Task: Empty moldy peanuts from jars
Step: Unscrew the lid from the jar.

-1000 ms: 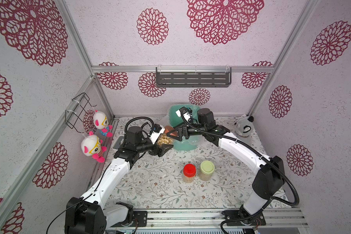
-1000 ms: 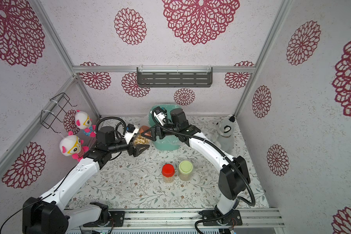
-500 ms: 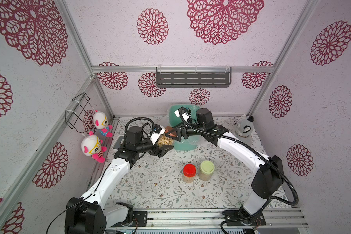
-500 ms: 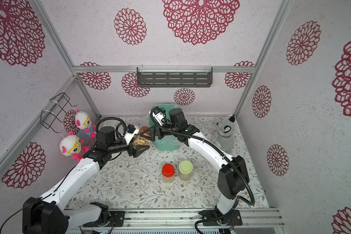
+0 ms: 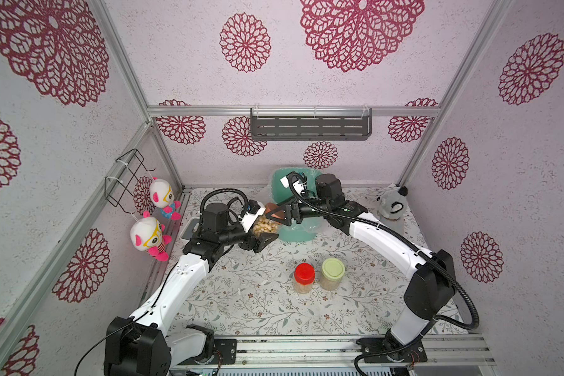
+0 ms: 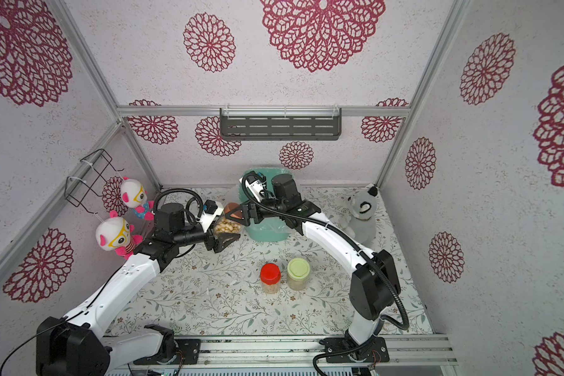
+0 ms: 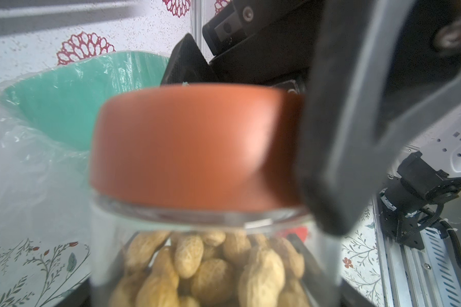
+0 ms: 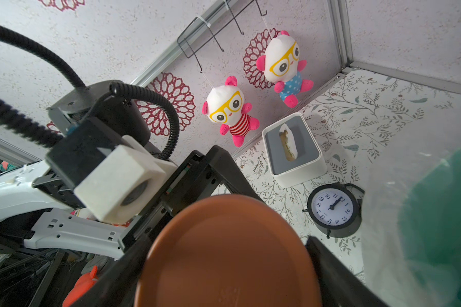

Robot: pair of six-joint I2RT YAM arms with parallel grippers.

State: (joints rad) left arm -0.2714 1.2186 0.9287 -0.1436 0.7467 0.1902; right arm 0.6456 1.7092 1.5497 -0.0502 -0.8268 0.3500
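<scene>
Three jars [image 6: 270, 277] near teal bin [image 5: 295, 232]: red-lidded jar [image 5: 304, 277], green-lidded jar [image 5: 332, 274] standing; third jar [image 5: 263, 226], peanuts [image 7: 210, 268] partly hidden, clasped by left hand [image 5: 265, 231]; right hand [image 5: 275, 214] straddles brown lid [image 5: 270, 207], grip indiscernible.

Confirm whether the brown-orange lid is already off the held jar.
No, the left wrist view shows the brown-orange lid seated on the neck of the jar above the peanuts.

I count three jars [image 6: 227, 226] [image 6: 270, 276] [image 6: 297, 272] of peanuts [image 7: 213, 268]: one brown-lidded jar [image 5: 263, 226] at eleven o'clock, one red-lidded jar [image 5: 304, 276] and one green-lidded jar [image 5: 332, 272] toward five. Two hanging plush dolls [image 5: 162, 197] [image 5: 147, 237] sit at nine, one grey plush toy [image 5: 391, 205] at two, one teal bin [image 5: 279, 182] at twelve; I also see one clock [image 8: 333, 210] and one tissue box [image 8: 293, 148].
</scene>
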